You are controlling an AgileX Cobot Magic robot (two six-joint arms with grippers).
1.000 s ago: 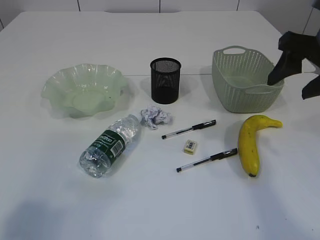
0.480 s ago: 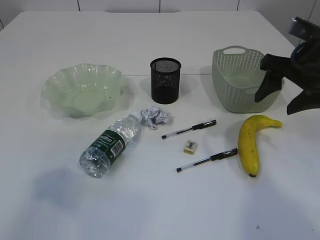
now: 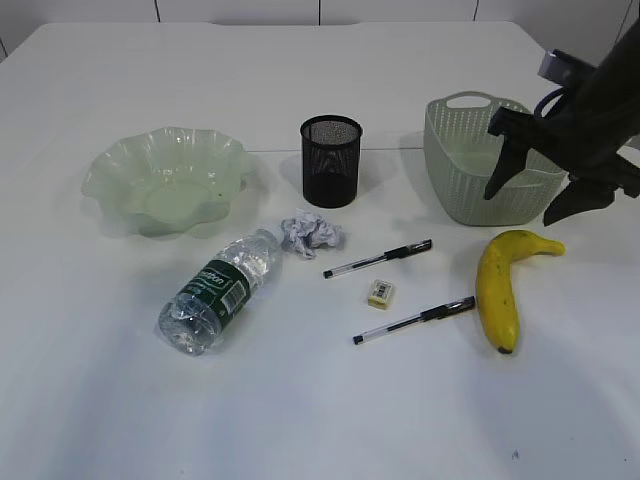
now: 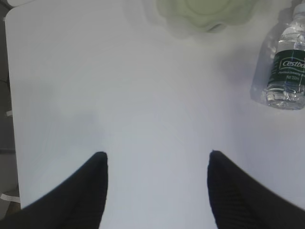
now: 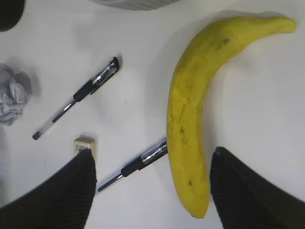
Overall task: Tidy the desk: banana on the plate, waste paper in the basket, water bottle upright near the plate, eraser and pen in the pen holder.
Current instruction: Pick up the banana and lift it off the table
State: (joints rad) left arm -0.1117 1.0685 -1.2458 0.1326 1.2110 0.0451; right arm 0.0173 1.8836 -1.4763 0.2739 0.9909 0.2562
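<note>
- Swinging in from the right edge, the right gripper point(image 3: 537, 196) has travelled leftward across the last second and now hangs in front of the basket point(image 3: 455, 190), above the banana's stem end; nothing on the table has shifted.
- Exterior view, the count: one banana point(image 3: 498, 283) lying flat right of centre, well apart from the one green plate point(image 3: 110, 172) at far left.
- One water bottle point(image 3: 220, 290) on its side, cap pointing toward the one ball of waste paper point(image 3: 310, 233), which sits just beside it and in front of the one black mesh pen holder point(image 3: 331, 160).
- Two pens: the upper pen point(image 3: 378, 258) and the lower pen point(image 3: 413, 320), both slanted the same way, with the one eraser point(image 3: 380, 292) between them.
- The lower pen's cap end lies just beside the banana.
- Right fingers stand well apart, holding nothing.
- Left wrist view: left gripper point(image 4: 157, 188) is spread wide over bare white table point(image 4: 143, 105), empty. One bottle point(image 4: 286, 71) at the right edge, one plate rim point(image 4: 205, 12) at the top.
- Right wrist view: right gripper point(image 5: 152, 191) is wide, empty, fingers either side of the banana's point(image 5: 190, 119) lower end.
- Two pens again, upper point(image 5: 76, 98) and lower point(image 5: 131, 164), the lower one's cap end at the banana's side.
- One eraser point(image 5: 87, 147) by the left finger; one paper ball point(image 5: 12, 98) at the left edge.
</note>
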